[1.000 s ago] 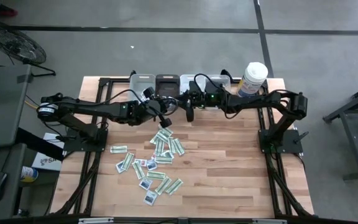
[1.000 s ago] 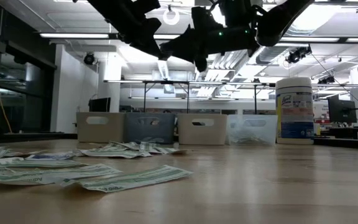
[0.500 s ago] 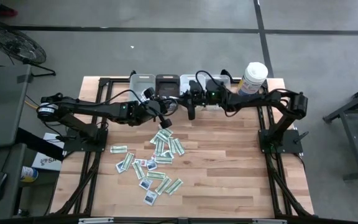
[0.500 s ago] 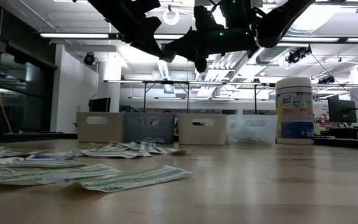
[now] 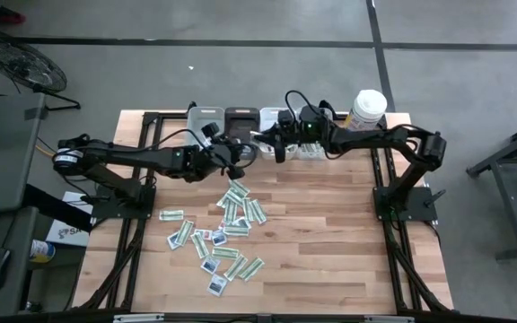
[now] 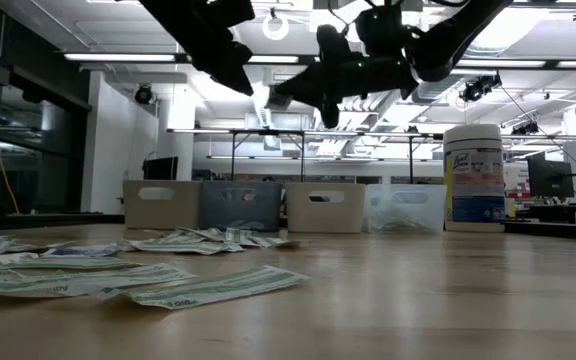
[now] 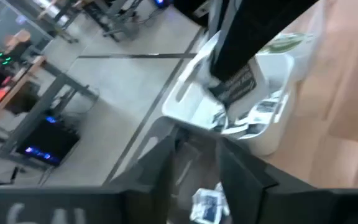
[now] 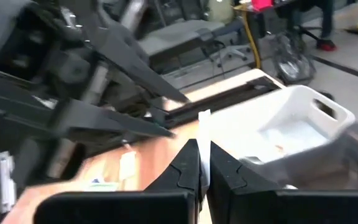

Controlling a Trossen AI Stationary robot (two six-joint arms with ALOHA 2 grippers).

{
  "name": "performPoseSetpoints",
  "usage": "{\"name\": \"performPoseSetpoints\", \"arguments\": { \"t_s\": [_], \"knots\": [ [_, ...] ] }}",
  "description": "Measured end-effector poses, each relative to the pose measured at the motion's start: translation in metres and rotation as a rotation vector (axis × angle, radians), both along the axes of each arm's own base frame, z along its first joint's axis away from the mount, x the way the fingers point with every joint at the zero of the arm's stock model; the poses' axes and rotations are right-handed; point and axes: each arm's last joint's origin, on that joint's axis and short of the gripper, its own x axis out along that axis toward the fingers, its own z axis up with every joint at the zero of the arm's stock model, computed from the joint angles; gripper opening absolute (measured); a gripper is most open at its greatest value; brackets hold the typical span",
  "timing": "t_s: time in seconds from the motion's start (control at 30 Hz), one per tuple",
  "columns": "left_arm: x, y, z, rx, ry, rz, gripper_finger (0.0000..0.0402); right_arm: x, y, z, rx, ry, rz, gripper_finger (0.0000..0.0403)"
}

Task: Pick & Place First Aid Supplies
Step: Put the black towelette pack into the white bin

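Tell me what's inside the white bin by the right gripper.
Several packets lie in the white bin. The right gripper, in front of it in the left wrist view, hides the rest of the inside.

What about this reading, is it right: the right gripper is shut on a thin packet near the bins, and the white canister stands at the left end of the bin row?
Not quite. The white canister stands at the right end of the bin row, as the high view shows. The rest holds: the right gripper is shut on a thin packet near the bins.
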Motion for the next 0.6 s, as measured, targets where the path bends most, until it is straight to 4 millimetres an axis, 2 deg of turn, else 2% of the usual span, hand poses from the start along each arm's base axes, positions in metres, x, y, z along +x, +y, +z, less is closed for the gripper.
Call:
{"name": "performPoseSetpoints", "arguments": {
  "t_s": [0.2, 0.43, 0.6],
  "knots": [
    [-0.01, 0.001, 0.004, 0.03, 0.043, 0.043, 0.0162, -0.013, -0.025, -0.008, 0.035, 0.075, -0.096, 0.0001],
    [-0.021, 0.021, 0.004, -0.019, 0.071, 0.092, 0.0166, -0.036, -0.054, -0.026, 0.083, 0.258, -0.26, 0.0001],
    [-0.024, 0.039, 0.002, -0.091, 0.07, 0.073, 0.0166, -0.049, -0.065, -0.035, 0.093, 0.371, -0.33, 0.0001]
  ]
}}
